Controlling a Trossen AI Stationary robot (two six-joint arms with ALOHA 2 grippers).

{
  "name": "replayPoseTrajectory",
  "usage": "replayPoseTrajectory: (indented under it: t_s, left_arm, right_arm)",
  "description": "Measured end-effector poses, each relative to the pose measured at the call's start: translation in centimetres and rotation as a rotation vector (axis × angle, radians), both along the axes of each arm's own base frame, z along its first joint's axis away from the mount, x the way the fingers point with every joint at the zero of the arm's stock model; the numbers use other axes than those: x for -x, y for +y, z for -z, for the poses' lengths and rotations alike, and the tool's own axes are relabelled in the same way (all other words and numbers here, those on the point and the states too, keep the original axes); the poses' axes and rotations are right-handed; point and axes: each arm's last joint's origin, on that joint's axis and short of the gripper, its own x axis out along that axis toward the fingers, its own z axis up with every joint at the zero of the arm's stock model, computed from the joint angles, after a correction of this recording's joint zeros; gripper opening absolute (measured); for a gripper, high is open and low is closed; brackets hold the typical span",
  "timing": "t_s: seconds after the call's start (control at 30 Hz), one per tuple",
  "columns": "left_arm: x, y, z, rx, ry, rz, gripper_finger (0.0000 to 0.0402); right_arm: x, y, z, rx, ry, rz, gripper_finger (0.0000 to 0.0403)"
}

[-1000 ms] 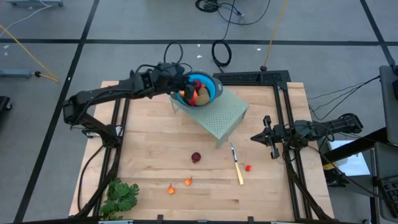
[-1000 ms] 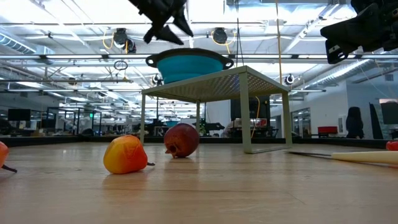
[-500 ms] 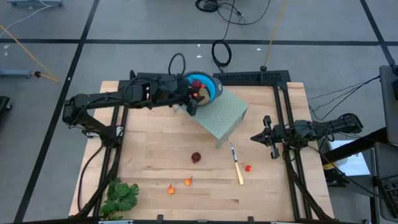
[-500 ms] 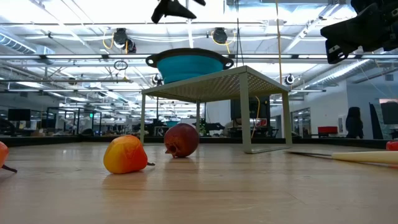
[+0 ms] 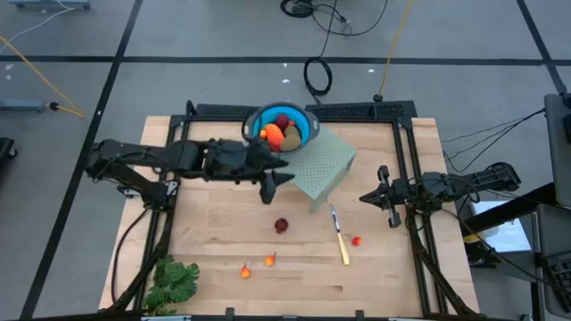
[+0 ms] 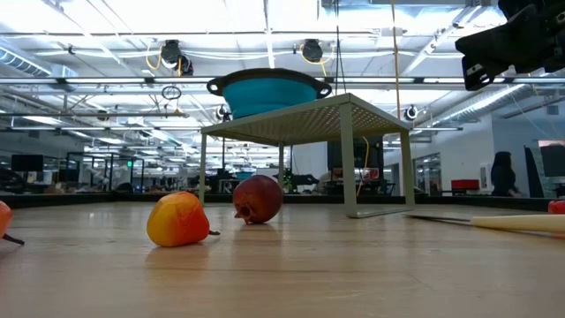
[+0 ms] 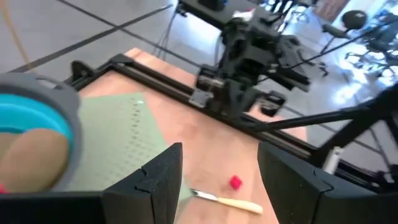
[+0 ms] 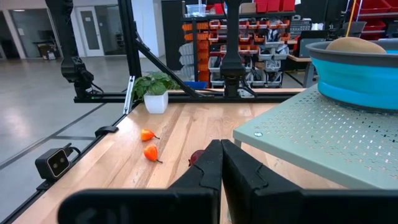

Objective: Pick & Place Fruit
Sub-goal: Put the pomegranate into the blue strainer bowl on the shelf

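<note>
Resting on perforated green shelf (image 5: 319, 164), round blue bowl (image 5: 303, 125).

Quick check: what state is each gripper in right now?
Left gripper: open, holding nothing.
Right gripper: shut, holding nothing.

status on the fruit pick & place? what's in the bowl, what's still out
Done: the blue bowl on the green rack holds several fruit, red, orange and olive-brown. In hand: nothing; the left gripper is open and empty beside the rack, and the right gripper waits shut at the table's right side. Left: a dark red ball, two orange pieces and a small red bit on the table.
</note>
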Motion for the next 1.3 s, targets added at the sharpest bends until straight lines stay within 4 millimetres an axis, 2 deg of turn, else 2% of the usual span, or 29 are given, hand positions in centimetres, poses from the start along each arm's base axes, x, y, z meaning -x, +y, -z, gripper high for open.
replayPoseTrajectory:
  t_s: [0.4, 0.73, 0.97, 1.3]
  left_arm:
    - [0.8, -5.2, 0.1, -0.02, 0.004, 0.156, 0.0209]
    - [1.3, -7.8, 0.4, -0.005, -0.001, 0.141, 0.0209]
    - [-0.4, -8.9, 2.8, 0.081, 0.079, 0.111, 0.0209]
    - [-2.4, -10.0, 7.3, 0.304, 0.301, 0.097, 0.0209]
  right_arm:
    - [0.0, 0.0, 0.0, 0.0, 0.0, 0.0, 0.0]
    - [0.0, 0.0, 0.0, 0.0, 0.0, 0.0, 0.0]
    - [0.0, 0.0, 0.0, 0.0, 0.0, -0.001, 0.0]
    - [0.0, 0.0, 0.0, 0.001, 0.004, -0.001, 0.0]
